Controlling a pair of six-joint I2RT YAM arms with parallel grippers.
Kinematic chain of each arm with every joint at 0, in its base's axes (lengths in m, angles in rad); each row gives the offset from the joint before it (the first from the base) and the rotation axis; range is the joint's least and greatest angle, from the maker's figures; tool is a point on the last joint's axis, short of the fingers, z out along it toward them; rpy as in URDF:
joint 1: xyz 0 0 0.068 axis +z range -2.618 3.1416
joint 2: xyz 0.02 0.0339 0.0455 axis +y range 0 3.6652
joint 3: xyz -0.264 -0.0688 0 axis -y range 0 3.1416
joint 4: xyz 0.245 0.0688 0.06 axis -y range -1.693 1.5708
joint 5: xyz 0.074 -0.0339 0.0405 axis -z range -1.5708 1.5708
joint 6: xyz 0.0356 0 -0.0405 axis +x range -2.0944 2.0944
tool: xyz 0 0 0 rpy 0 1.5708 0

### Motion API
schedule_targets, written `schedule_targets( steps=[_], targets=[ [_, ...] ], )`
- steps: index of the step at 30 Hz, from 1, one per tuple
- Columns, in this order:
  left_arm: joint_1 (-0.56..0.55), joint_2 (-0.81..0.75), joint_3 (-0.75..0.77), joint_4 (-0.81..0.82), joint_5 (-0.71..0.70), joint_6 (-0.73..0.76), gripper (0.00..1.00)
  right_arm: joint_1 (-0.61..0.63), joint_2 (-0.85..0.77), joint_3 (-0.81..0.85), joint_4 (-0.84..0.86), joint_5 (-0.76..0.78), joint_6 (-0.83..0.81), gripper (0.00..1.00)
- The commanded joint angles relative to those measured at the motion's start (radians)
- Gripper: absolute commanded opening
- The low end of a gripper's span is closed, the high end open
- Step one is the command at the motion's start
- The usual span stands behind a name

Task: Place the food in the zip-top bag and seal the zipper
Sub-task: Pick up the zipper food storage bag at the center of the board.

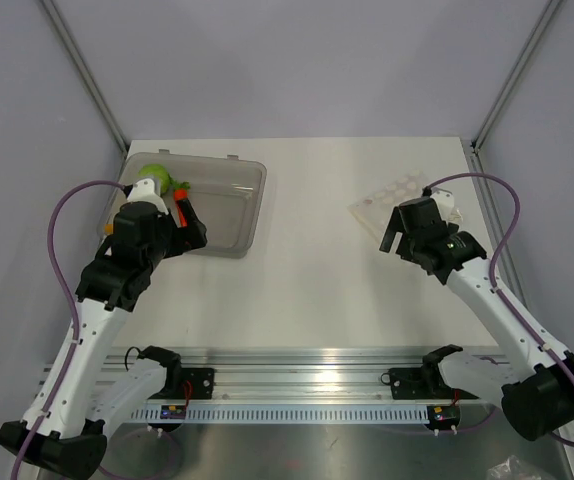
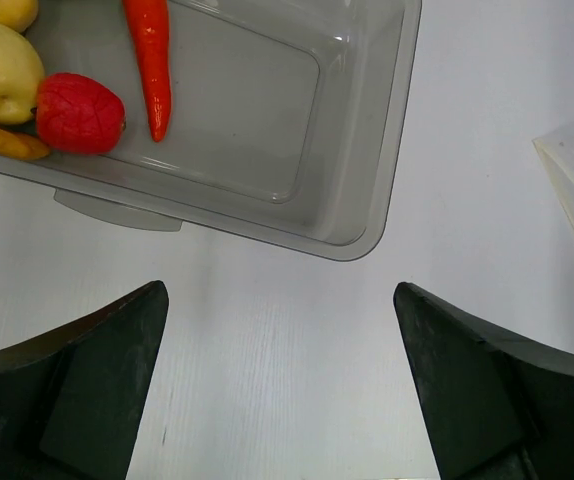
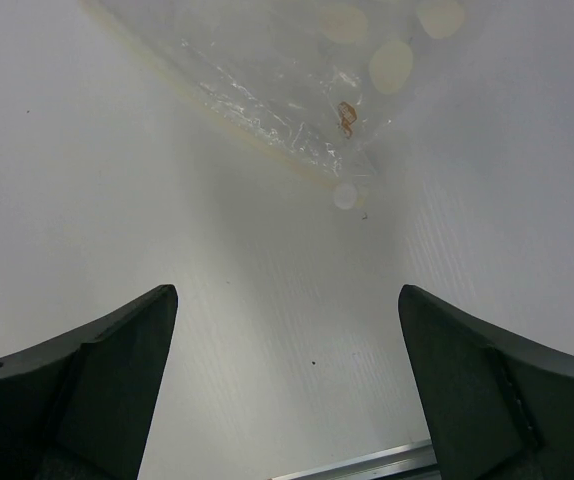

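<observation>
here left wrist shows carrot [image 2: 149,60], right wrist zip-top bag [image 3: 297,90]; end effectors [image 2: 279,390] [image 3: 287,390] wide open, empty.

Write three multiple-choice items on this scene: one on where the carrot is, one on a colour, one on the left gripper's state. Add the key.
1. Where does the carrot lie? A in the grey bin; B outside the bin; C between a gripper's fingers.
2. What colour is the lumpy piece beside the carrot? A blue; B red; C black.
3. How does the left gripper stand? A shut on the carrot; B shut on the bin's rim; C open, holding nothing.

Key:
1 A: the bin's walls surround it in the left wrist view.
2 B: it is plainly red.
3 C: its fingers stand wide apart with only the table between them.
</observation>
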Motion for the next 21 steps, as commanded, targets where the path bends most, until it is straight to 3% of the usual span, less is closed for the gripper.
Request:
schedule_targets(
  steps=[1, 15, 18, 21],
  targets=[
    [0.003, -0.004, -0.004, 0.041, -0.017, -0.042, 0.99, 0.006, -0.019, -0.010, 0.003, 0.044, -0.005, 1.00],
    [0.003, 0.049, 0.005, -0.002, -0.006, -0.027, 0.99, 0.006, -0.102, -0.080, 0.053, 0.052, 0.019, 1.00],
    [0.003, 0.052, -0.018, 0.018, -0.021, -0.094, 0.99, 0.004, -0.102, -0.077, 0.032, 0.058, 0.021, 1.00],
    [0.003, 0.105, -0.050, 0.045, 0.110, -0.082, 0.99, 0.006, -0.082, -0.065, 0.010, 0.035, 0.016, 1.00]
  ],
)
